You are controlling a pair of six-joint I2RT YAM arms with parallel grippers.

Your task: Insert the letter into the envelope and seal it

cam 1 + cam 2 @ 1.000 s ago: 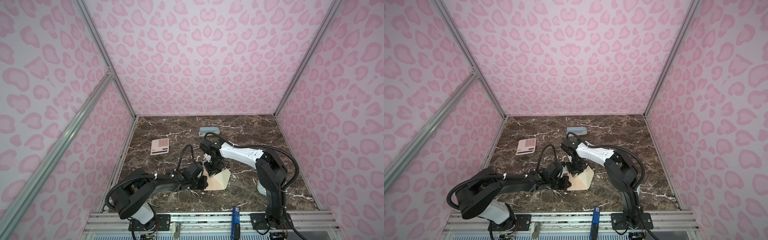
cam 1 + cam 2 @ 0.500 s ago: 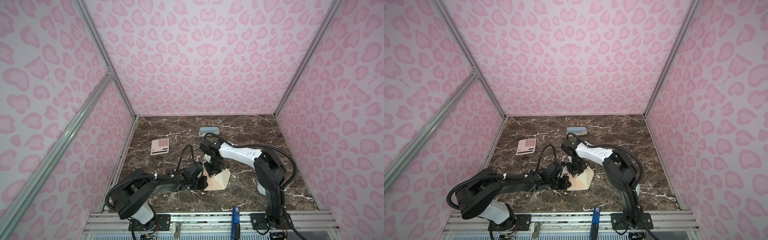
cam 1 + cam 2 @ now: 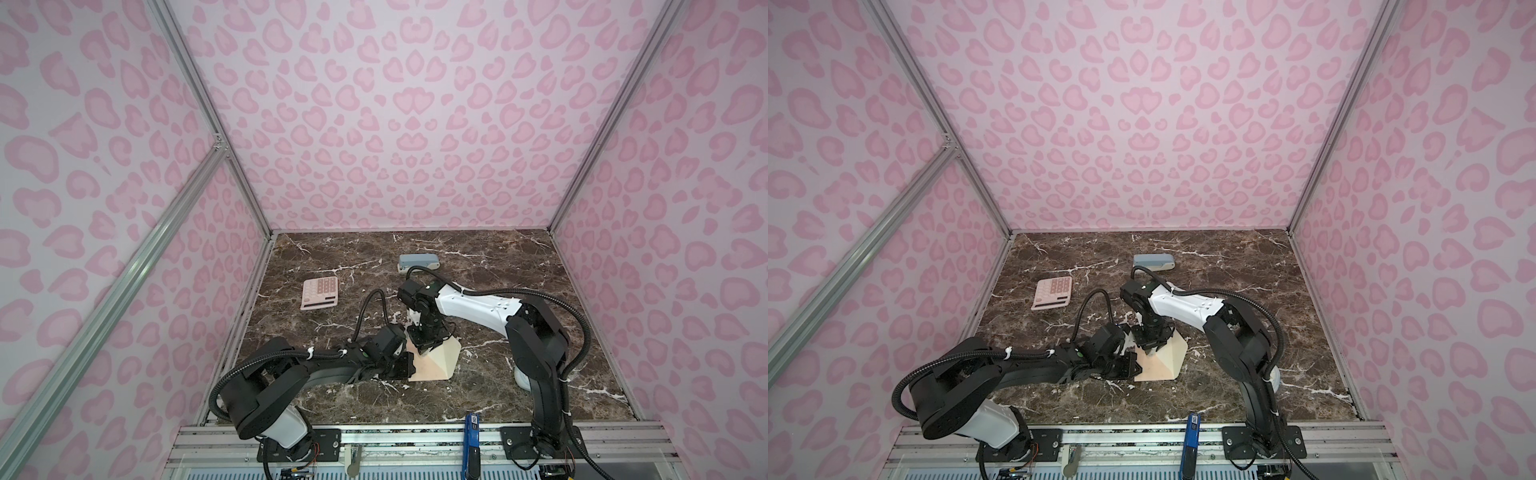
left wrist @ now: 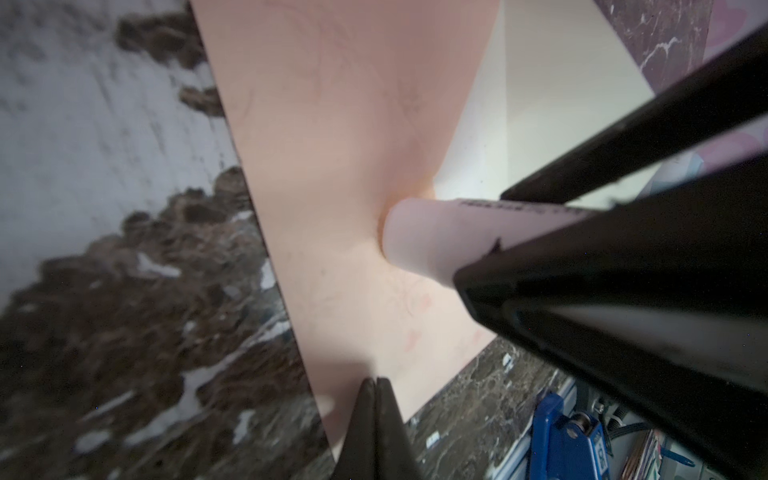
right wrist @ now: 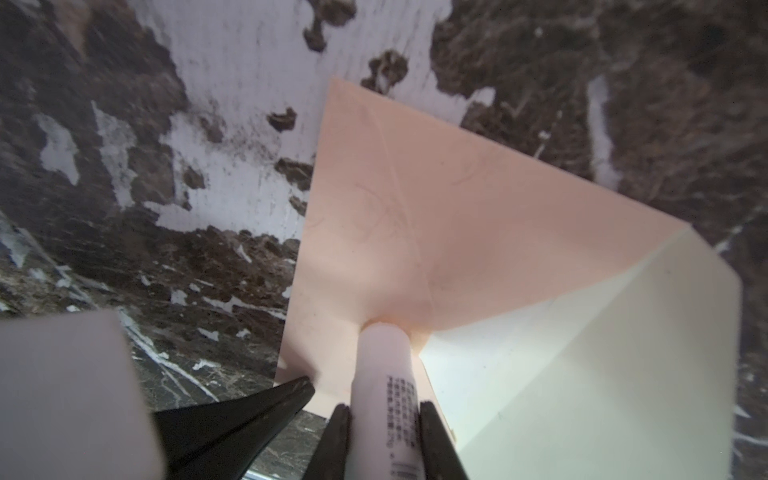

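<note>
**Envelope pinned down while the glue goes on**

In both top views one envelope lies flap-open, both grippers meet on it, and one calculator sits well apart from it.

Left wrist view: the left gripper, fully closed on nothing, presses the envelope's edge, likely to stop sliding.

Right wrist view: the right gripper clamps one glue stick, its tip on the envelope by the point of the V-shaped opening. The letter is unseen (probably inside).

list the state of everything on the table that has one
envelope: on table, flap open
glue stick: tip pressed on envelope
right pincer: shut on glue stick
left pincer: shut, tips on envelope edge
calculator: face up, untouched
</note>
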